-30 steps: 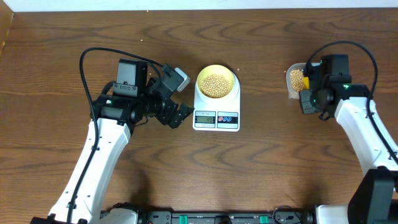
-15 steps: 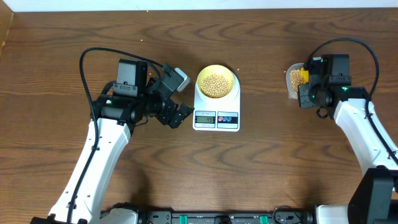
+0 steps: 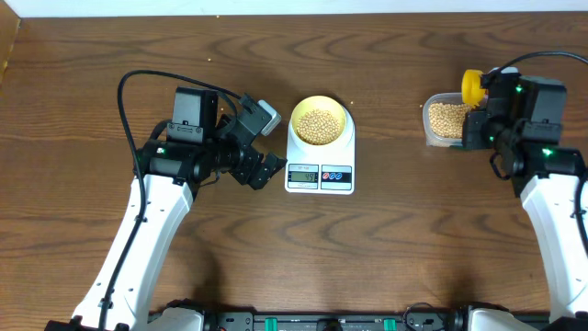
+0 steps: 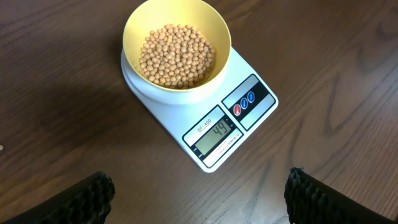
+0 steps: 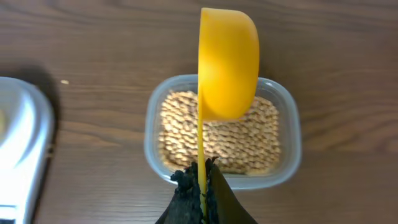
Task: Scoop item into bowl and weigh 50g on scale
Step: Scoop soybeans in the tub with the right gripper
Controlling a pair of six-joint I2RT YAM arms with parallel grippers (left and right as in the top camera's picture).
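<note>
Running front-to-back, scale points its display end nearward.

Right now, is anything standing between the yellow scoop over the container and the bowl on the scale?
Nothing visible does. Only bare table lies between the container, where the right gripper holds the scoop, and the bowl on the scale. The left gripper hangs open on the scale's left side.
</note>
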